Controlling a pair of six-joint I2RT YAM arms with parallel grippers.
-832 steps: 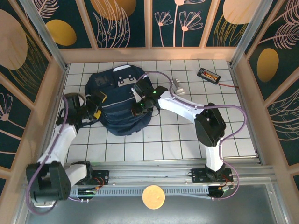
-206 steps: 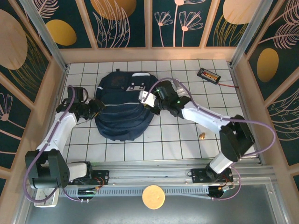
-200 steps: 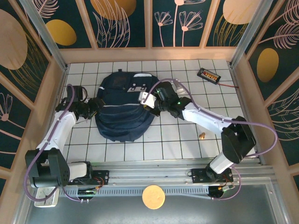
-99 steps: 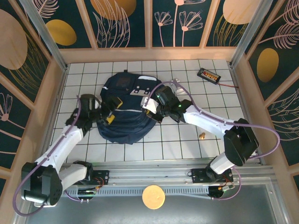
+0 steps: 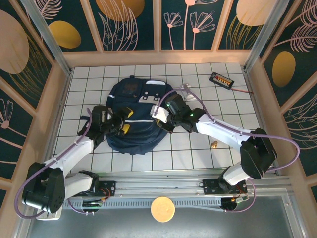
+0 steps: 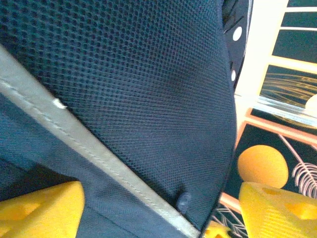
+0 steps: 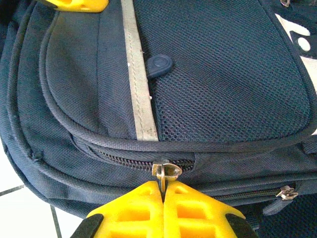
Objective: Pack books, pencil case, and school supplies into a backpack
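Note:
The dark navy backpack (image 5: 134,101) lies flat on the tiled table, its white stripe (image 7: 140,89) running across the front pocket. My right gripper (image 7: 163,186) is shut on the metal zipper pull (image 7: 165,170) of the backpack's main zip, at the bag's right side (image 5: 159,115). My left gripper (image 5: 126,122) rests over the bag's left front. Its yellow fingers (image 6: 44,210) stand wide apart, with navy mesh fabric (image 6: 124,89) between them. The books, pencil case and school supplies are out of view.
A black tray with orange pieces (image 5: 220,79) lies at the back right. A small grey-white object (image 5: 187,89) sits behind my right arm. A small brown item (image 5: 214,145) lies on the tiles to the right. Wooden walls close in the table.
My left arm swung in from the table's left side onto the backpack's left front. The backpack shifted and turned slightly. My right gripper stayed shut on the zipper pull.

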